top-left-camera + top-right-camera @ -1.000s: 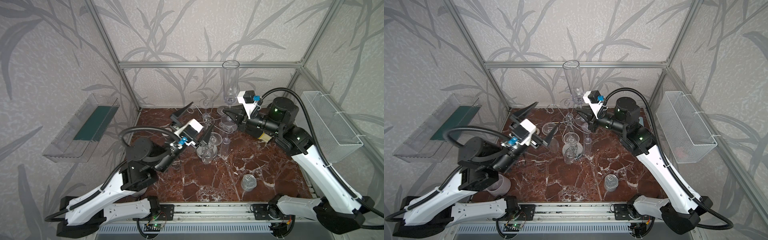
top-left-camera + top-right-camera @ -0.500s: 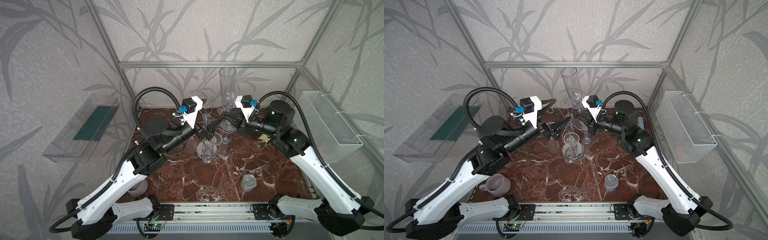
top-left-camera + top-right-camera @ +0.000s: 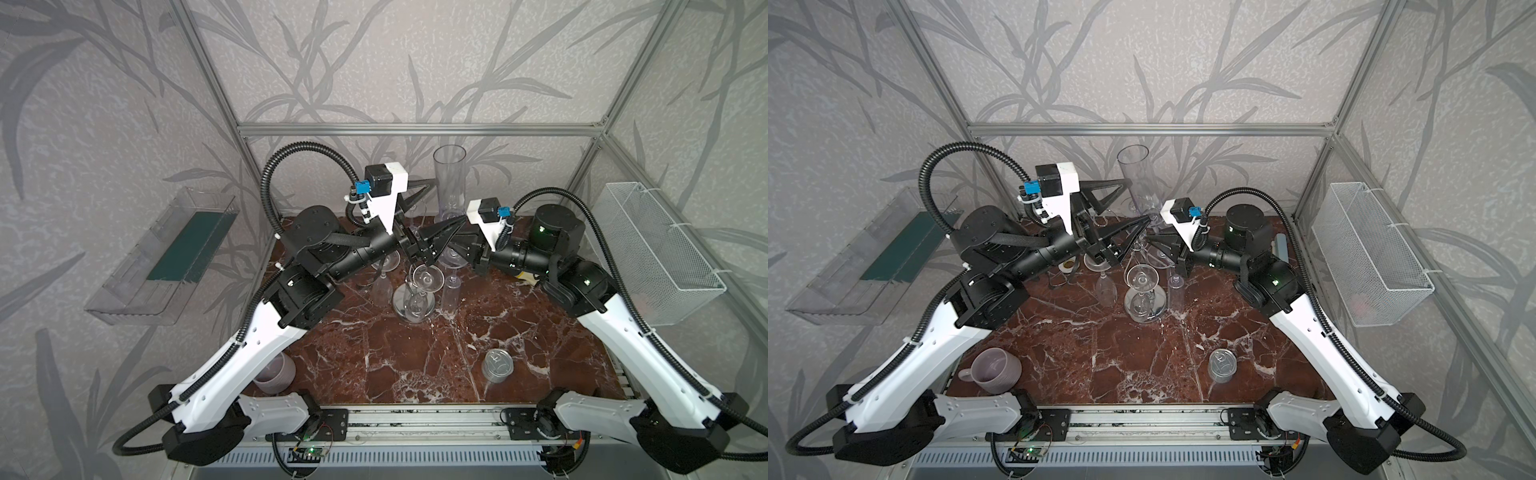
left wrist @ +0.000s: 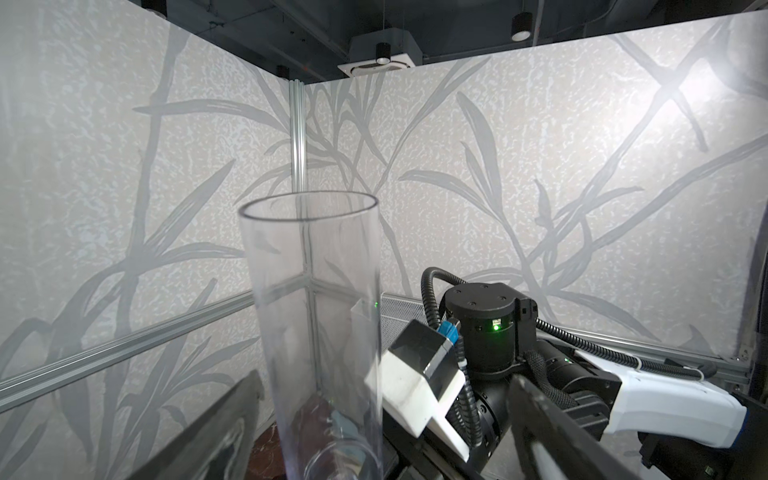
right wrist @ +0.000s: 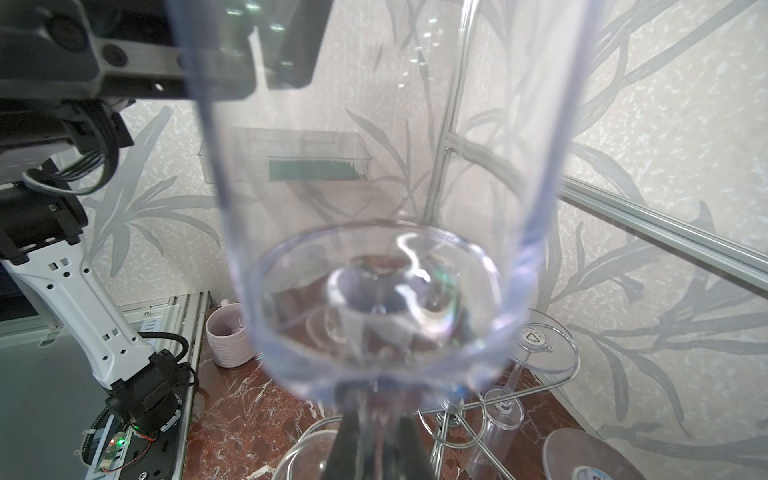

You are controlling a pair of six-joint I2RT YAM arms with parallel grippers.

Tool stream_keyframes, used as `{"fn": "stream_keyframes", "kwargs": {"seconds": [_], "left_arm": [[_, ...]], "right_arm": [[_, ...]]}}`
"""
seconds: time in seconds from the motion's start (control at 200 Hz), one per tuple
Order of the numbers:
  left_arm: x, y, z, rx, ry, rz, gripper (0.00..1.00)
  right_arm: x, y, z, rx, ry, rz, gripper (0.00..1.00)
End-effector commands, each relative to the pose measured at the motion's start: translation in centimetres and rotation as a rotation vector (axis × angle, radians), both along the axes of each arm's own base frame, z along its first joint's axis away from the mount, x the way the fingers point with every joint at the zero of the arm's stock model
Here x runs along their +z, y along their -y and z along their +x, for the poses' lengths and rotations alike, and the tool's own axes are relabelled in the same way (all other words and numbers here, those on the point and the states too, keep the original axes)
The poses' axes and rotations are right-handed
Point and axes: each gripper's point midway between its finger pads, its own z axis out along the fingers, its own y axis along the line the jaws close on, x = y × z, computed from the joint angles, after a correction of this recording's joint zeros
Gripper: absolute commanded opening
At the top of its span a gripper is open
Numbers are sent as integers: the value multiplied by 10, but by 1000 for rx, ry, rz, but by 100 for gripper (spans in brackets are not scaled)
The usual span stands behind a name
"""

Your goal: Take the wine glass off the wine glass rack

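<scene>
A tall clear wine glass (image 3: 449, 178) (image 3: 1133, 174) stands upright above the wine glass rack (image 3: 413, 305) (image 3: 1147, 307), whose mirrored base rests on the marble. My right gripper (image 5: 376, 440) is shut on the glass's stem under the bowl (image 5: 374, 299). My left gripper (image 3: 1140, 200) (image 4: 384, 380) is open, with its black fingertips just short of the bowl (image 4: 316, 332). Other clear glasses (image 3: 428, 277) (image 5: 544, 345) hang upside down from the rack's wire arms (image 5: 451, 419).
A small tin can (image 3: 497, 365) stands on the marble at front right. A lilac mug (image 3: 994, 370) sits at front left beside the left arm. A white wire basket (image 3: 660, 257) hangs on the right wall, and a clear tray (image 3: 166, 257) on the left wall.
My left arm has swung up from low on the left and brought its open fingers close to the glass. The right gripper has kept its hold and shifted the glass slightly left and lower.
</scene>
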Motion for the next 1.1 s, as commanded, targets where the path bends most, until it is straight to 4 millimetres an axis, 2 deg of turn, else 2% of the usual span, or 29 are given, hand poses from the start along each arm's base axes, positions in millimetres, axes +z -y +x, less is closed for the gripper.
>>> {"fn": "stream_keyframes", "kwargs": {"seconds": [0.0,0.19,0.545,0.805,0.999,1.034,1.099], "left_arm": [[11,1,3,-14,-13,-38,93],[17,5,6,-23,-2,-53,92],[25,10,7,-54,3,-95,70],[24,12,6,-63,10,-100,46],[21,12,6,-65,9,-100,40],[21,11,6,-60,10,-101,40],[21,9,7,-48,15,-102,40]], "right_arm": [[19,1,-17,43,63,36,0],[23,0,-23,71,70,35,0],[16,-7,-28,91,78,6,0],[11,-7,-26,81,76,-6,0],[12,-7,-25,72,79,-7,0],[11,-7,-24,66,76,-7,9],[13,-6,-21,43,82,6,37]]}}
